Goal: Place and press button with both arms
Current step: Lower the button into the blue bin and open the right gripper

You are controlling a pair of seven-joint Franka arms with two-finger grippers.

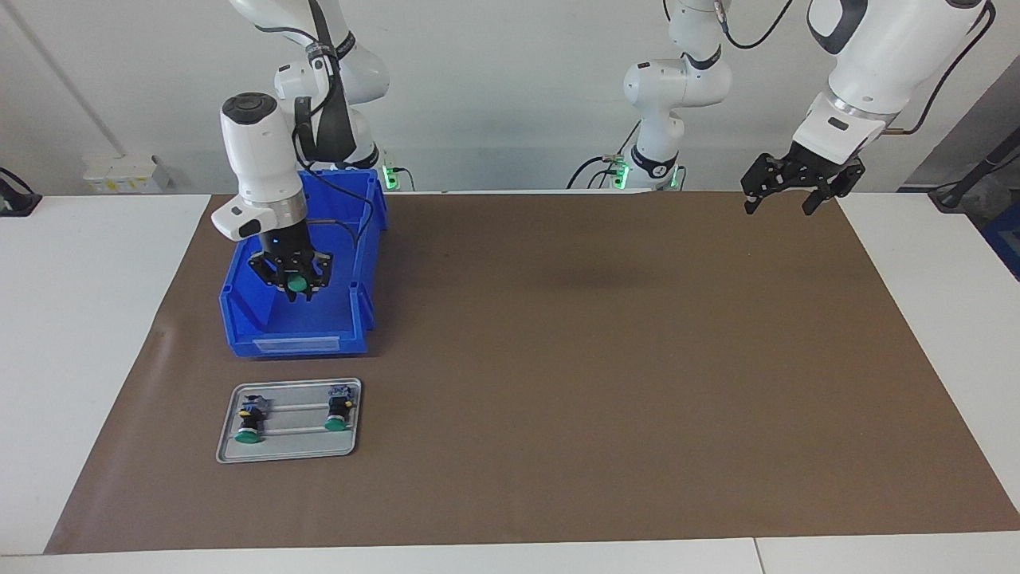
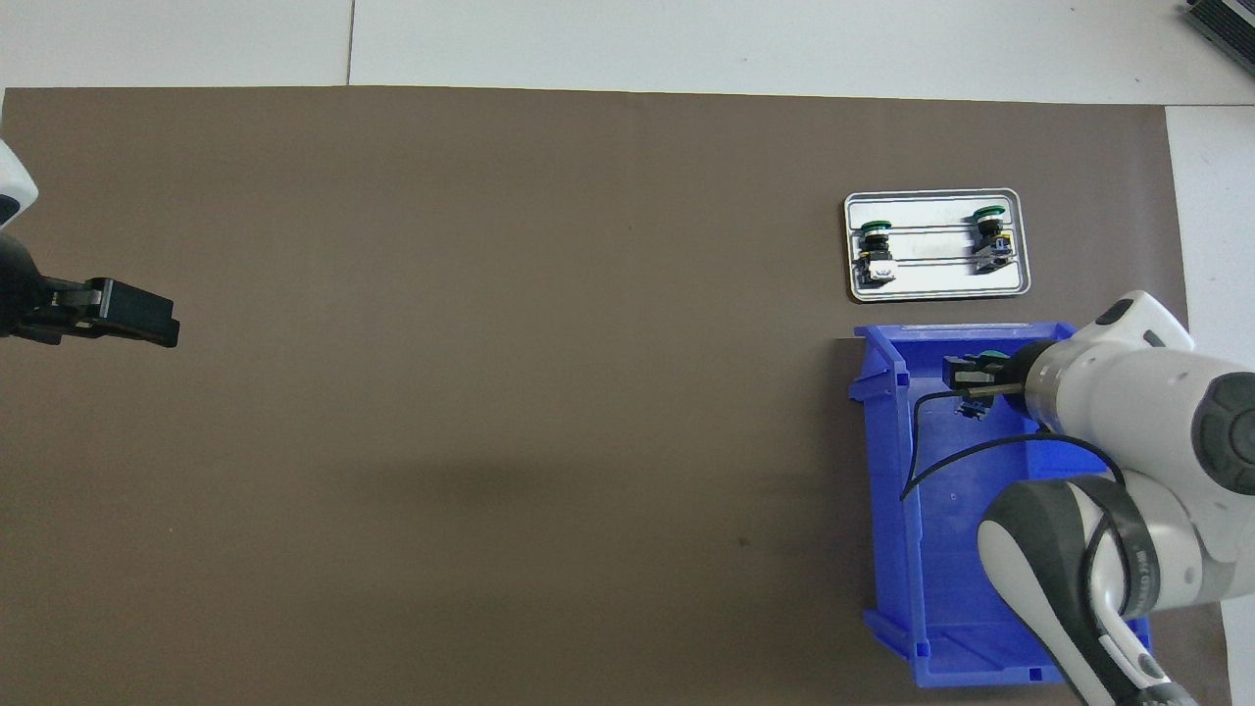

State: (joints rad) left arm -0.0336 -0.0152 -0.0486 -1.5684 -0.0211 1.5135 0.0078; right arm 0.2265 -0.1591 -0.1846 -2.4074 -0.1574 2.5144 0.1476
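Gripping a green-capped button (image 1: 298,283) in my right jaws (image 1: 296,288), I hung over the blue bin (image 1: 351,319) at the left of the facing view, with the fingertips closed on the button's body and its round green cap turned toward the camera. The button was off the bin's floor, above the end of the bin closest to the tray. In the overhead view the same jaws (image 2: 966,378) showed at the right of the frame, above the upper end of the bin (image 2: 887,490), with a sliver of green cap (image 2: 990,356) peeking out past my wrist.

My left jaws (image 1: 785,195) waited in the upper right of the facing view, raised over the edge of the brown mat (image 1: 598,359), fingers spread wide and holding nothing. In the overhead view they (image 2: 162,328) came in from the left edge of the frame, over the mat (image 2: 490,392).

Just below the bin in the facing view, on the mat, lay a small grey metal tray (image 1: 287,453). Two more buttons rested on it, one (image 1: 249,422) toward its left end and one (image 1: 339,410) toward its right end, each lying on its side across two thin rails with the green cap pointing toward the bottom of the frame. The mat covered most of the white counter (image 1: 80,359).
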